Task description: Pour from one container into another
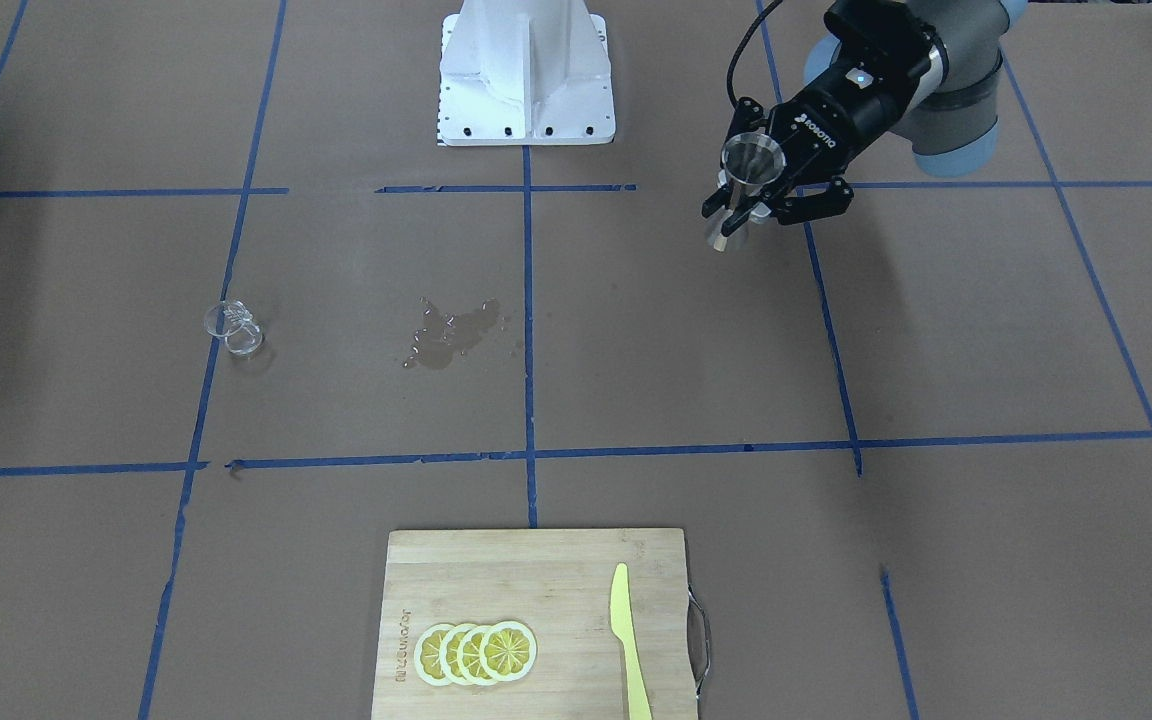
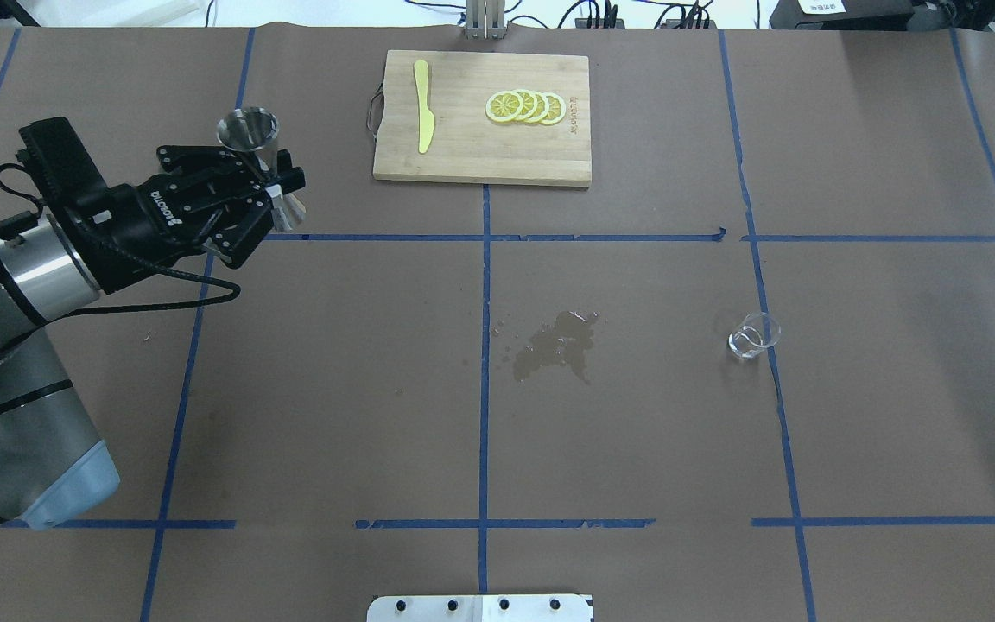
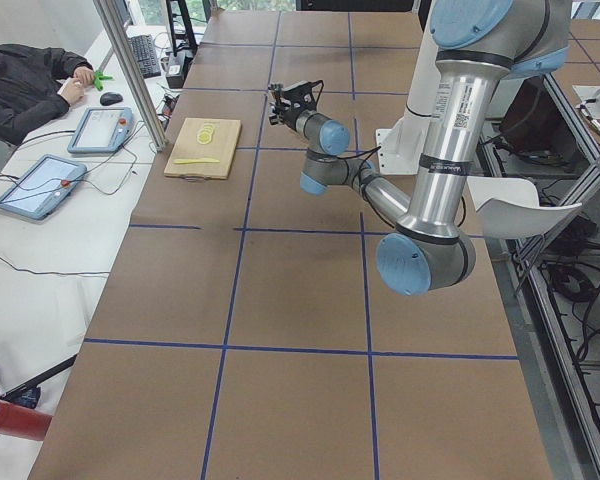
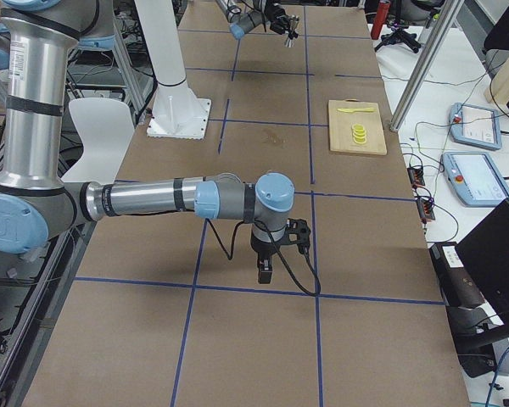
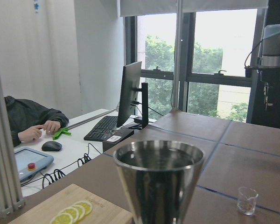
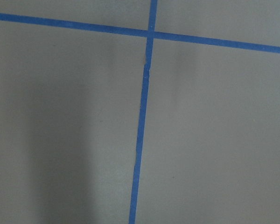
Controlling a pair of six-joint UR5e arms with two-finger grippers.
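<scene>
A: A table under brown paper, gridded with blue tape, seen from the front. What is the left gripper doing?
B: Its fingers are closed round the waist of a steel jigger, held upright above the table on the robot's left side. The shot glass stands well apart, beyond a wet patch.
A: And overhead?
B: The same layout: jigger at one end, glass at the other, spill between them.
A: The side views?
B: The one from the robot's left adds nothing. From its right, the right gripper points down at the paper, and it is fully open.
A: The wrist cameras?
B: The left one looks over the jigger's rim to the glass, upright and far off. I can't say whether the jigger is filled. The right one shows only tape and paper.
A: What could go wrong?
B: I'd judge the long carry could slop liquid. The glass's mouth is narrow, so an off-centre pour would miss, and a nudge would topple it.
A: Counts?
B: One jigger, one glass, one wet patch, one cutting board, four lemon slices, one yellow knife.
</scene>
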